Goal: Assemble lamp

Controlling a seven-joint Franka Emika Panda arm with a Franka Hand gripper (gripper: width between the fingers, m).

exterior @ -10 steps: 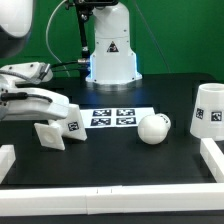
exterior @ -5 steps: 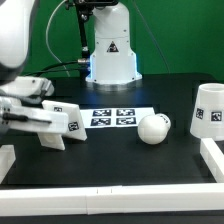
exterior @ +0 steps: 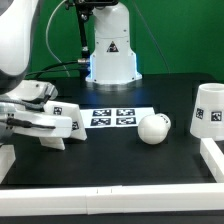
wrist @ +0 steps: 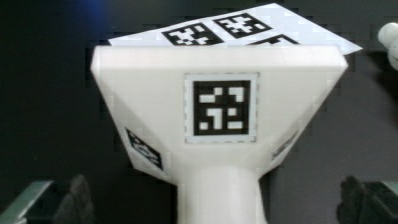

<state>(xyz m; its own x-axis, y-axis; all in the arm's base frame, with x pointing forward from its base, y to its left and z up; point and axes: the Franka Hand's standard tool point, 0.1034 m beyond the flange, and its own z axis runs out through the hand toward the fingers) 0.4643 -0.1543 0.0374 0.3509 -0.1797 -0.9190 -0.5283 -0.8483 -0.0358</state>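
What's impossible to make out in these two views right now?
- Lamp base: partly hidden by the gripper in the exterior view; one end is cut off by the wrist view's edge.
- Shade: cropped by the exterior view's right edge.
- Fingertips: dark and cut off in the wrist view.

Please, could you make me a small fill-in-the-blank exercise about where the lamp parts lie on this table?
1. The shade stands at the exterior view's ____ edge.
2. The round bulb lies between the marker board and the ____.
3. The marker board carries ____ black tags.
4. In the wrist view, the pincer has one finger on each side of the base, not touching it, so it is ____.
Missing words: right; shade; four; open.
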